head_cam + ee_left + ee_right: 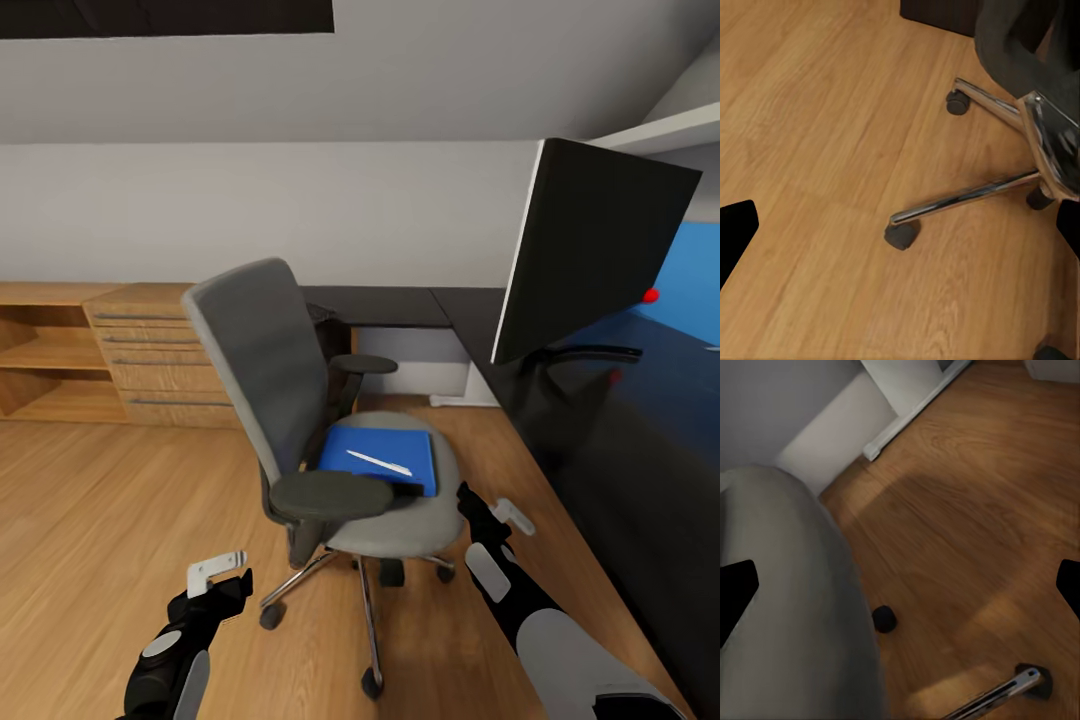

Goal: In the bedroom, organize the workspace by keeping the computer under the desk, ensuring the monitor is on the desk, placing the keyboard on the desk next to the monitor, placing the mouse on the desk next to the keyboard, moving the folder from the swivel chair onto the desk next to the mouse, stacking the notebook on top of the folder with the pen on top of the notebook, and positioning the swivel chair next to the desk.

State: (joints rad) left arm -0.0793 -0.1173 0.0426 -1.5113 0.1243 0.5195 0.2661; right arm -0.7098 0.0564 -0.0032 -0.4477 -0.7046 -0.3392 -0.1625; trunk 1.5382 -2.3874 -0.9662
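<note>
Both arms' fingers spread, right gripper (pixel 497 508) seemingly just off swivel chair (pixel 330 420) seat edge.

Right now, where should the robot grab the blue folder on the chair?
Probably the folder's front edge near the seat's rim, with the right claw coming in low from the front. The folder lies flat on the chair, so only its thin edges offer a grip. The backrest and armrest block the other sides. The pen lies loose on top, so keep the folder level.
</note>
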